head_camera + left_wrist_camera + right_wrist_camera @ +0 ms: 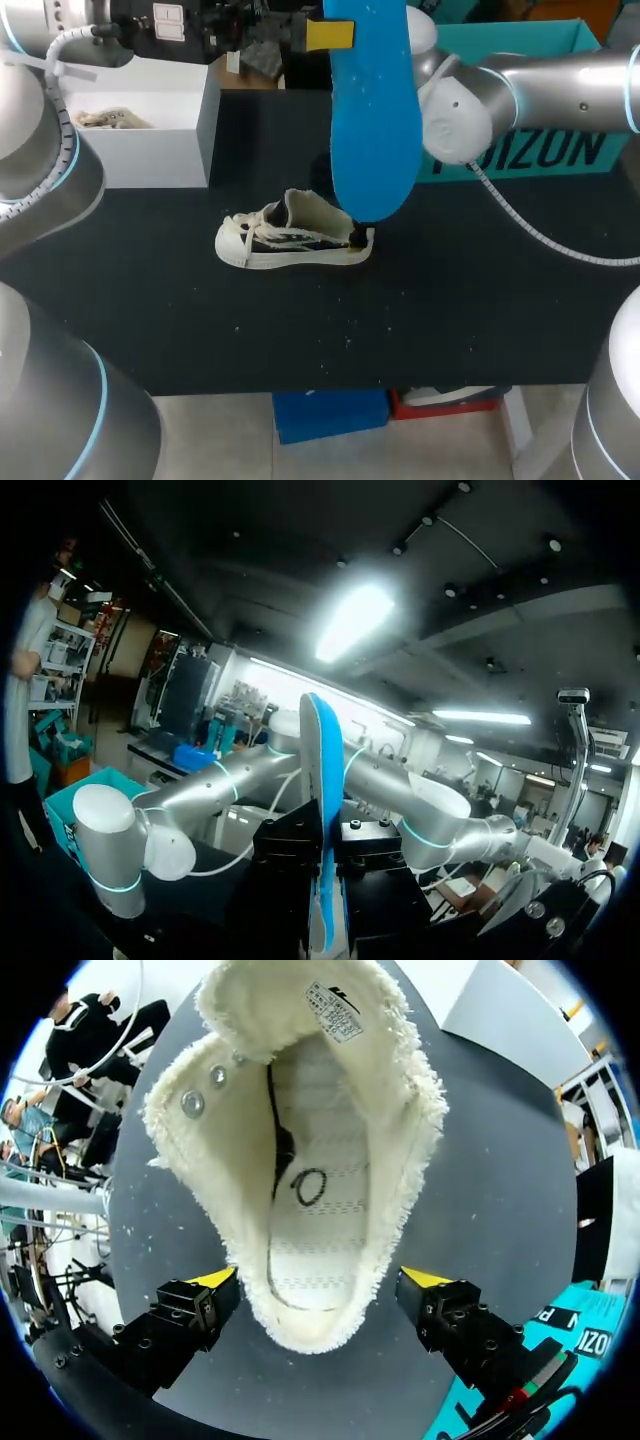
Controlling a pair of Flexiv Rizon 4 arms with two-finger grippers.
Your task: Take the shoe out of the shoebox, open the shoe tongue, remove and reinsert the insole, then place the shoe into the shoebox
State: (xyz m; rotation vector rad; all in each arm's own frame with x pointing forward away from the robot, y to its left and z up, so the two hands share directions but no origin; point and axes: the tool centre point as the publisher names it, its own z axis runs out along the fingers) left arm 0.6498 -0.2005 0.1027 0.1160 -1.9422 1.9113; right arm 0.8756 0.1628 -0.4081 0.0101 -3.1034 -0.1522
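Pinching the light, bendy insole point(372, 110) at 12 o'clock with left gripper point(326, 865), right gripper point(320, 1280) open around soft shoe point(290, 242) heel.

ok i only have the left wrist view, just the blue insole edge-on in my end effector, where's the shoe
observer: the shoe stands out of the box on the black table; in the head view the lower end of the insole lines up with its heel.
operator: and is the right end effector holding it
observer: no, the right end effector is open, one yellow-tipped finger on each side of the heel, neither touching it.
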